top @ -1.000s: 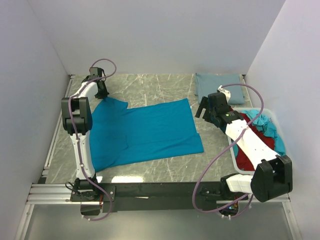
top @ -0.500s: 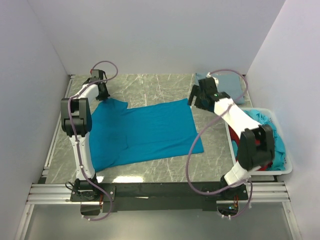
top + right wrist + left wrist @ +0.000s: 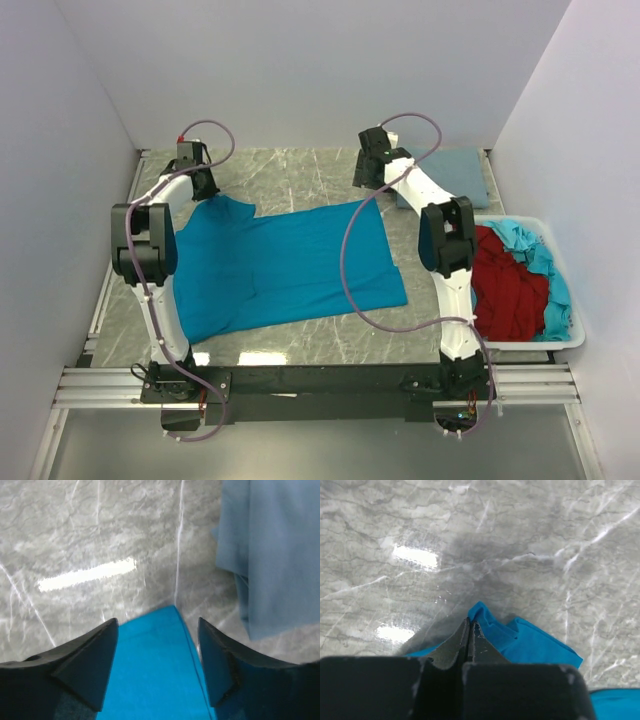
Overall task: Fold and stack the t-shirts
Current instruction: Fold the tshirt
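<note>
Shirt colours on marble
The spread shirt (image 3: 290,262) is showing teal-blue, the far shirt (image 3: 462,166) dusty grey-blue, the table (image 3: 300,175) grey with white veins; a dark red shirt (image 3: 505,295) and a light turquoise shirt (image 3: 540,256) are lying in the white bin (image 3: 522,343)

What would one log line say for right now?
left jaws: shut on teal shirt corner | right jaws: open, astride its other far corner | grey-blue shirt: folded, back right | bin: red shirt inside

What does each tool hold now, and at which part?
The left tool pinches the teal-blue t-shirt at its far left corner. The right tool, open over the far right corner, holds nothing.
</note>
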